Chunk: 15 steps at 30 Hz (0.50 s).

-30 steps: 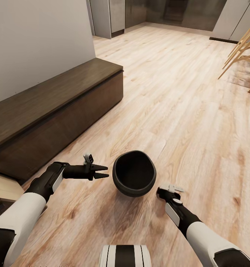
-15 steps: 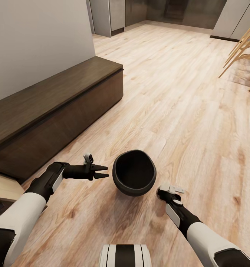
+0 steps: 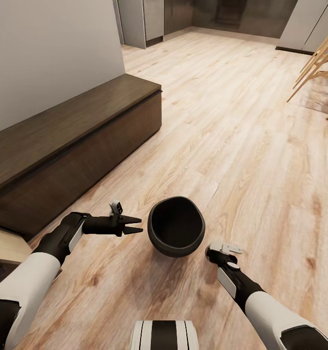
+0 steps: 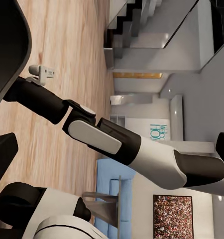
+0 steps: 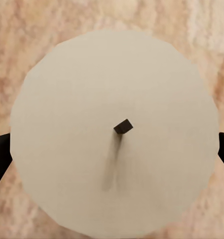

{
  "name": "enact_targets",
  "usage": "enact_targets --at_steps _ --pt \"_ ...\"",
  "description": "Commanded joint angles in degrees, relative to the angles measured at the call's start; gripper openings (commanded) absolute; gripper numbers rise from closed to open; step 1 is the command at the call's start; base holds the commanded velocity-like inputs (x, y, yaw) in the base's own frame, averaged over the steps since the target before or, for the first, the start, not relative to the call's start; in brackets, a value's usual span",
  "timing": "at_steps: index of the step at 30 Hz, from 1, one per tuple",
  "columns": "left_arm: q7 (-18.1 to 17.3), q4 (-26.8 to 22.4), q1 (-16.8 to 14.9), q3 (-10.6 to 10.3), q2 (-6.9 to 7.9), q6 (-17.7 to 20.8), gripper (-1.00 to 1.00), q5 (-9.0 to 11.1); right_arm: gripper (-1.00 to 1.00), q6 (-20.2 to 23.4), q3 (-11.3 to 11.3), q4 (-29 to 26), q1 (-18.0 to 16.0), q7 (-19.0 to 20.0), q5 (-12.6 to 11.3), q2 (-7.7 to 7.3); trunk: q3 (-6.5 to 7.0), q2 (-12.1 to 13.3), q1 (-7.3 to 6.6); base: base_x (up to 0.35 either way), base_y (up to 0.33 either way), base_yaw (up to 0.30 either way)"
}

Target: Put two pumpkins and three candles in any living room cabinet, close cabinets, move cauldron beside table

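pale wood flooring is seen running up the head view toward grey kitchen units at 12 o'clock, with light wooden chair legs at 2 o'clock. the cabinet, long, low and dark brown, is set against a pale wall from 9 to 11 o'clock, and its fronts are seen shut. the cauldron is found on the floor just below the view's centre, upright, its wide black mouth facing up.

the left gripper is held at the cauldron's 9 o'clock, just beside the rim and apart from it; its two dark fingers are spread a little and nothing is gripped between them. the right gripper is lowered at the cauldron's 4 o'clock, close to the belly; whether contact is made cannot be told.

from the right wrist camera, a round cream candle with a short dark wick is seen from above on the floor, with a dark fingertip at each side of it, near its edge; whether they are pressed on it cannot be told. from the left wrist camera, the right arm is seen over the flooring.
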Motion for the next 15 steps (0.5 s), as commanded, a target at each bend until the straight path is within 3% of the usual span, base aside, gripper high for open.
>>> enact_targets --at_steps 1,15 --pt "-0.26 0.00 -0.03 -0.24 0.07 0.61 1.00 0.11 -1.00 -0.21 0.43 0.00 -0.03 -0.39 -0.69 -0.05 -0.04 -0.01 -0.01 0.000 0.000 0.000" --pt "-0.26 0.00 -0.03 -0.24 0.07 0.61 1.00 0.11 -1.00 -0.21 0.43 -0.05 -0.09 -0.39 -0.67 -0.06 -0.04 -0.01 -0.01 0.000 0.000 0.000"
